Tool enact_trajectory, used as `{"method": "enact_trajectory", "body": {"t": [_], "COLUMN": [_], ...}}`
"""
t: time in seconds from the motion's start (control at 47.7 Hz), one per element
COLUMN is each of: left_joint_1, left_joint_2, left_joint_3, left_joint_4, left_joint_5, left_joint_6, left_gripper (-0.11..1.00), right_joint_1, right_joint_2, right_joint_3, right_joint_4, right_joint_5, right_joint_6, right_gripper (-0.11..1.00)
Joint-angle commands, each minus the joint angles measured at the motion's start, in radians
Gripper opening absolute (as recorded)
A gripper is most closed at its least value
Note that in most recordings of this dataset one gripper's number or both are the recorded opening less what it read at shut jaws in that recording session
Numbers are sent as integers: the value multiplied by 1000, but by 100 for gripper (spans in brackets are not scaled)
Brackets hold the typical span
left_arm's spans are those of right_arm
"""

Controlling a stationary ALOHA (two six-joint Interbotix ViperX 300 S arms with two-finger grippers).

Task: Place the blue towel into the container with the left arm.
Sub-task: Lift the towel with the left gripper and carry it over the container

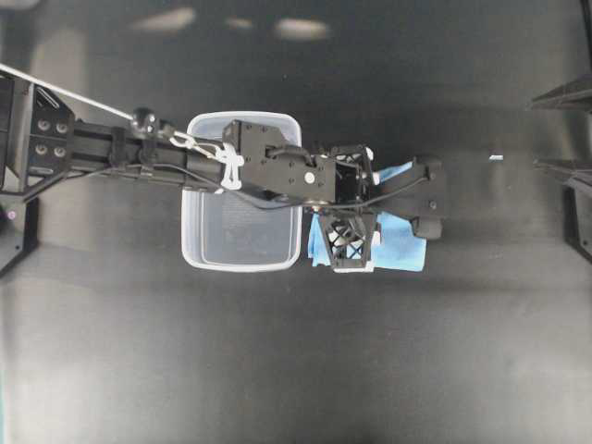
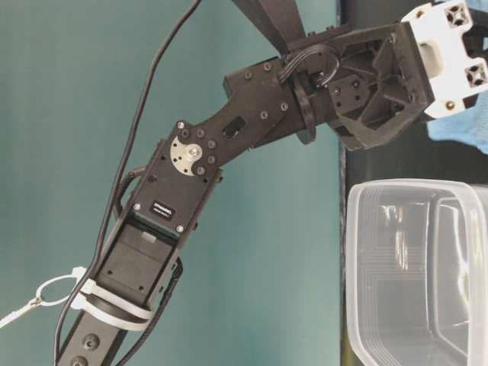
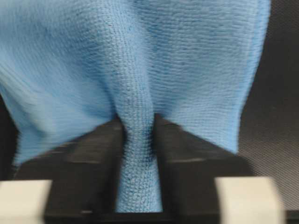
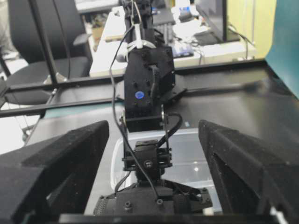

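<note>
- Left end effector [image 3: 138, 154] pinches a fold of the blue towel [image 1: 400, 242], right of the container [image 1: 242, 250]
- Right end effector [image 4: 154, 163] gapes wide, empty
- Dark matte surface [image 1: 277, 370]; teal wall [image 2: 76, 114] behind

My overhead view is dim: black table [image 1: 296, 370] soaks up light, w/ soft ceiling-light glare patches along the top edge & corners going darker. Container [image 1: 242, 192] rim catches pale highlights. Table-level cam is evenly lit, sharp, flat teal bg. Left wrist cam is bright but soft; blue towel [image 3: 140, 60] weave sharp mid-frame, lower edge & left side smeared. Right wrist cam: near finger pads [image 4: 51, 163] blurry, bg room bright
</note>
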Motion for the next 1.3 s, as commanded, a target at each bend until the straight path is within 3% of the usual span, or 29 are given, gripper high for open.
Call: {"method": "enact_trajectory", "body": {"t": [0.0, 0.063, 0.273, 0.44, 0.713, 0.901, 1.279], "left_joint_1": [0, -2, 0, -6, 9, 20, 46], "left_joint_2": [-25, -55, -175, -330, -541, -632, -729], "left_joint_3": [-8, -15, -44, -44, 71, 219, 382], "left_joint_4": [3, 3, 3, 3, 5, 5, 3], "left_joint_5": [11, 17, 49, 172, 365, 341, 241], "left_joint_6": [3, 2, 3, 2, 2, -3, -17], "left_gripper": [14, 6, 6, 6, 6, 6, 6], "right_joint_1": [-2, -2, -3, -2, -2, -3, -2], "right_joint_2": [9, 8, 3, 2, 2, 2, 2], "right_joint_3": [-17, -17, -18, -18, -18, -18, -18], "right_joint_4": [5, 5, 5, 5, 8, 8, 8], "right_joint_5": [-9, -11, -18, -20, -35, -31, -35], "right_joint_6": [2, 2, 2, 2, 23, 44, 48], "right_gripper": [75, 75, 75, 75, 75, 75, 75]}}
